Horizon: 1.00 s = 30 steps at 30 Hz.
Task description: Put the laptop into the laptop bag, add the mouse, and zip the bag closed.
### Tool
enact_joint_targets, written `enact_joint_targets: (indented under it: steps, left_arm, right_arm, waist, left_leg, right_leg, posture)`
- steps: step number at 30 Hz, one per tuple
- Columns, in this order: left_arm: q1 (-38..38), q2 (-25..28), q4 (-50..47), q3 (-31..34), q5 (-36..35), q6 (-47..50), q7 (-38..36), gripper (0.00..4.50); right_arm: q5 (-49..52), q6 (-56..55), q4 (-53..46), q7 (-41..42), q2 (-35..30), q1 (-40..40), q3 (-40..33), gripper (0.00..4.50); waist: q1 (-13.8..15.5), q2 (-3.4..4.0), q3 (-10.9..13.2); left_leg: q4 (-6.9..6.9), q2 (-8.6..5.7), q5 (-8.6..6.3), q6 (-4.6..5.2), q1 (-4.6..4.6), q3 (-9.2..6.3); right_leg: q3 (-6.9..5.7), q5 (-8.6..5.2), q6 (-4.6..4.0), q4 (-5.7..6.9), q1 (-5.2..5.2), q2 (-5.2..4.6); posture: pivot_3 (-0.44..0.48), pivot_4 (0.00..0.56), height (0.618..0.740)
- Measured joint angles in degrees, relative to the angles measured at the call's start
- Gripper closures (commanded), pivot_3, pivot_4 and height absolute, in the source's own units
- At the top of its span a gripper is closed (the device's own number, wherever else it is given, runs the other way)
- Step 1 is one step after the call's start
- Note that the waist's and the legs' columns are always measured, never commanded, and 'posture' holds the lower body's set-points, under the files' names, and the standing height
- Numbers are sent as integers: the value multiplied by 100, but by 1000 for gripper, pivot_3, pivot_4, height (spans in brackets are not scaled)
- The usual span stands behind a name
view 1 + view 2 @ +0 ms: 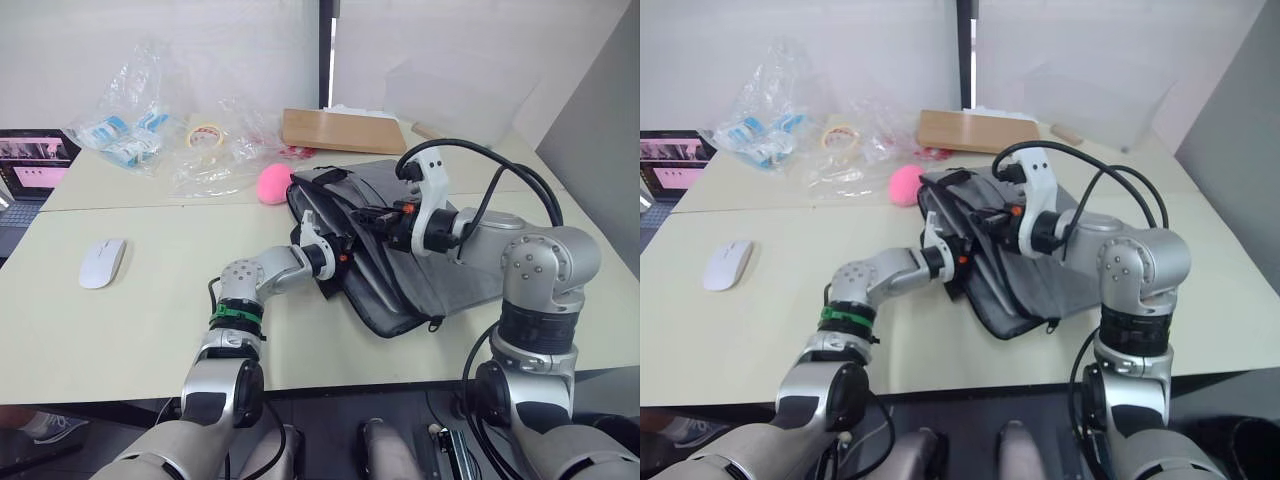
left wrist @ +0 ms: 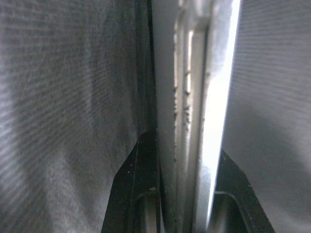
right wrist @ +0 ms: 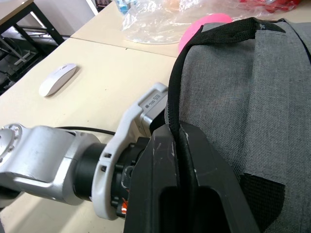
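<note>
The laptop (image 2: pixel 194 111) stands edge-on between the left gripper's (image 2: pixel 187 194) two black fingers (image 2: pixel 133 184), which pinch its thin silver-grey rim from either side, with grey fabric close on both flanks. That fabric is the laptop bag (image 1: pixel 440 270), lying flat on the pale tabletop (image 1: pixel 150 330) with its open mouth turned toward the left gripper (image 1: pixel 325 250), whose fingers reach into the opening.

The right gripper (image 3: pixel 182 160) holds the mouth's upper edge: its two black fingers (image 3: pixel 214 170) are pressed together on the black edge trim (image 3: pixel 214 39), which runs up from between them and borders the grey cloth. From the head camera the right gripper (image 1: pixel 385 222) sits over the middle of the bag, just beyond the left gripper and nearly touching it.

The mouse (image 1: pixel 102 262), white and glossy, rests on the bare tabletop well apart from both sets of fingers, out to the left gripper's outer side. A round pink plush toy (image 1: pixel 274 184) lies just past the bag's far corner, touching or almost touching it. Beyond it sit crumpled clear plastic bags (image 1: pixel 140 120), a roll of tape (image 1: pixel 206 135) and a flat wooden board (image 1: pixel 340 130). A dark laptop with a lit screen (image 1: pixel 35 165) stands at the far left edge.
</note>
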Motion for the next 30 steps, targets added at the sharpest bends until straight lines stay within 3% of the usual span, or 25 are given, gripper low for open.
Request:
enact_joint_targets:
  steps: [9,26,28,30]
  left_arm:
    - [-131,-193,266,336,725,-227,-542,4145]
    - [-616,-360,640,433,1811,-35,-1388,4145]
    - [-616,-359,645,461,1915,27,-1437,3153]
    - [-616,-361,592,481,1940,81,-1564,2581]
  right_arm:
    - [107,260,65,-291,216,-235,-434,4454]
    - [143,354,72,-385,219,-233,-456,4454]
    - [143,354,72,-385,209,-229,-457,4500]
    - [142,354,75,-392,206,-229,-457,4500]
  waist:
    - [-4,0,0]
    - [-12,0,0]
    - [-14,0,0]
    - [-10,0,0]
  left_leg:
    - [0,0,-3,5,0,0]
    - [0,-1,-4,7,-2,1]
    - [0,0,-4,7,-2,1]
    - [0,-1,-4,7,-2,1]
  right_leg:
    - [0,0,0,2,0,0]
    - [-1,2,3,3,-2,1]
    - [-1,2,3,3,-3,1]
    - [-1,2,3,4,-3,1]
  posture:
    - [0,150,740]
    - [0,150,740]
    - [0,150,740]
    - [0,150,740]
